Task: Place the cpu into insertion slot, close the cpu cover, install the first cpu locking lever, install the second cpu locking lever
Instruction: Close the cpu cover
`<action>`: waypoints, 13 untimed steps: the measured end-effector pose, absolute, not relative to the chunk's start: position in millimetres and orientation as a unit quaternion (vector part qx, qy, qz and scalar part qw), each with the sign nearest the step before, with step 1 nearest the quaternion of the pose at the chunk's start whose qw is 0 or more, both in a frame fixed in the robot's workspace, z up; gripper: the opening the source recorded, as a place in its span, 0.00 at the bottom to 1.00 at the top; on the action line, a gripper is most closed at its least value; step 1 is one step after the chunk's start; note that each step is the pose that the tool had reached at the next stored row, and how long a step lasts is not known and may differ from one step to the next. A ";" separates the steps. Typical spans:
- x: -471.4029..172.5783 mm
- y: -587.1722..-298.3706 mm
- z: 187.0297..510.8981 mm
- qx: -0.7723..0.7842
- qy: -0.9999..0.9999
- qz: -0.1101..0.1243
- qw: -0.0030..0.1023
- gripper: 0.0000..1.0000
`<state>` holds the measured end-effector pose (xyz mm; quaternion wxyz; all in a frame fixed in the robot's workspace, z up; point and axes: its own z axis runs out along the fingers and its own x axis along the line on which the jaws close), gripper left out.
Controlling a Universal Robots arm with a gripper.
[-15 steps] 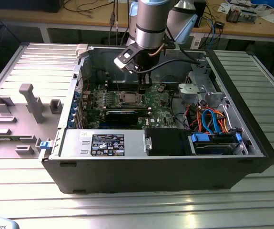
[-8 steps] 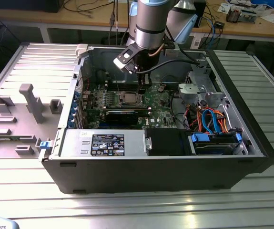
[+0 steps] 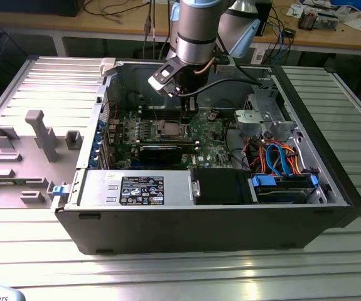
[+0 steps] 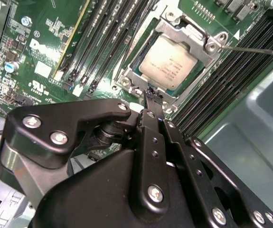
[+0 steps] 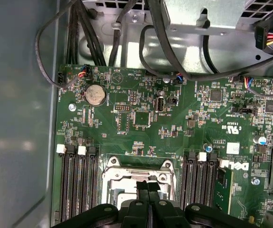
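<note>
One robot arm hangs into an open computer case (image 3: 199, 219) that lies on its side at the middle of a ribbed metal worktop (image 3: 167, 276). Its tool (image 3: 184, 119) is poised low over the green motherboard (image 5: 141, 123), fingers pressed together with nothing visible between them in both wrist views. In the second wrist view the tool's tips (image 4: 153, 97) sit just beside one edge of the insertion slot (image 4: 137, 71); whether they touch it cannot be told. The cpu (image 4: 171, 64) lies flat inside that slot, silver-grey top up, and the cpu cover (image 4: 186, 34) is folded down around it, framing the chip in its square window. Long black memory slots (image 4: 103, 42) flank the slot on both sides. A thin metal rod (image 4: 255, 49) runs from one corner of the cover out across the memory slots. Grey holders (image 3: 39, 135) stand near the worktop's edge on the exterior view's left.
</note>
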<state>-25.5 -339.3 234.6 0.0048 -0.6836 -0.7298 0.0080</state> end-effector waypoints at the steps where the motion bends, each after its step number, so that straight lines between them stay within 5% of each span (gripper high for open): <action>1: -26.6 -339.3 234.6 -0.684 -0.730 0.008 0.005 0.11; 13: -60.2 -339.3 229.9 -0.683 -0.730 0.008 0.005 0.11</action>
